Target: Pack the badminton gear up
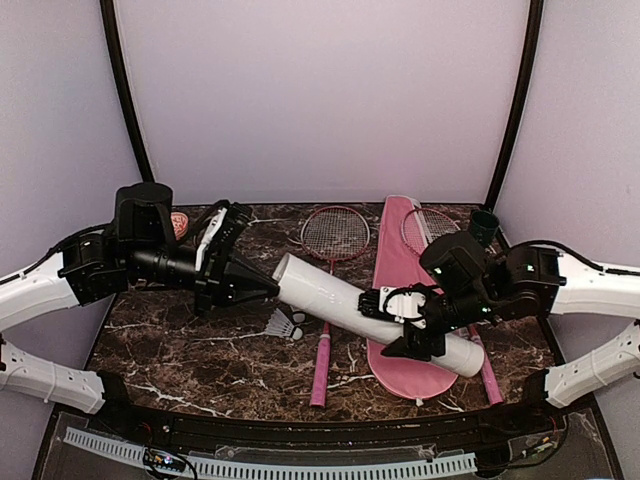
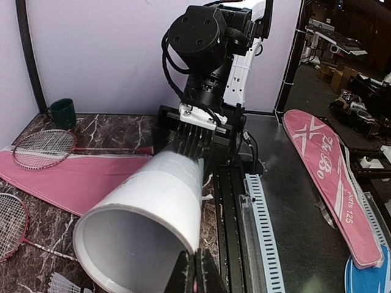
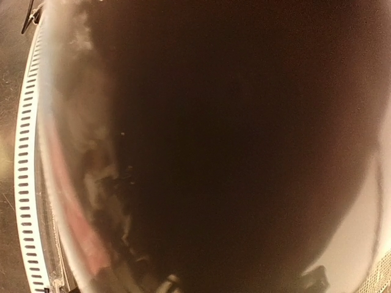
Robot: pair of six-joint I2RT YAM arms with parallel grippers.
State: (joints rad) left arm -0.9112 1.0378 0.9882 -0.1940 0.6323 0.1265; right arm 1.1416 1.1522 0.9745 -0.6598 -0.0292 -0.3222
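Note:
A long white tube [image 1: 375,315] hangs tilted over the table, its open end [image 2: 137,235] toward my left gripper [image 2: 197,270]. That gripper [image 1: 272,287] is shut on the tube's rim, one finger inside and one outside. My right gripper [image 1: 392,322] is shut round the tube's middle, which blacks out the right wrist view. Beneath lies the pink bag [image 1: 398,265]. One red racket [image 1: 335,232] lies left of the bag, a second [image 1: 428,228] on it. A white shuttlecock [image 1: 285,325] rests under the tube.
A dark green cup [image 1: 484,225] stands at the back right corner. A small red round thing [image 1: 180,224] sits behind my left arm. A slotted cable rail [image 1: 300,465] runs along the near edge. Another pink bag [image 2: 330,177] lies beyond that edge.

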